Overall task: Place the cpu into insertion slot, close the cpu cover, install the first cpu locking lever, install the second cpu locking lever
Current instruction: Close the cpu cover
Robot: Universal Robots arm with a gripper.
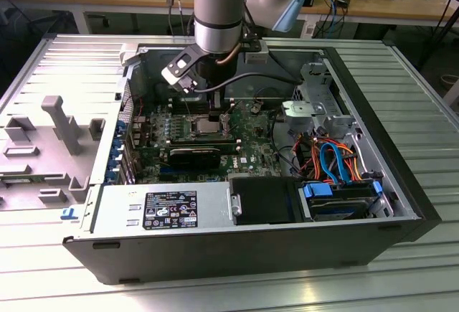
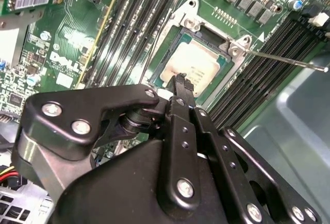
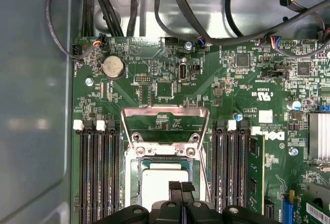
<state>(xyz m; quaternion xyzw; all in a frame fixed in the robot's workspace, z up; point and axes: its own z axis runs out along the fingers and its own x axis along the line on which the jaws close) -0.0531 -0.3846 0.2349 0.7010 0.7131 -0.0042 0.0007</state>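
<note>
I read the cpu [image 3: 157, 188] as seated in the slot [image 3: 165, 164] under my claw [image 3: 180, 186], which is pinched shut on nothing, the cover [image 3: 165, 111] beyond it standing open and a lever [image 2: 283, 60] beside it unlatched, so three steps remain.

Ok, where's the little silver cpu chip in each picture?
Exterior view: the cpu lies right under the arm.
Second wrist view: the cpu is just past the gripper.
First wrist view: the cpu is beside the gripper.
Shared landmark: the long black memory slots beside it.
</note>
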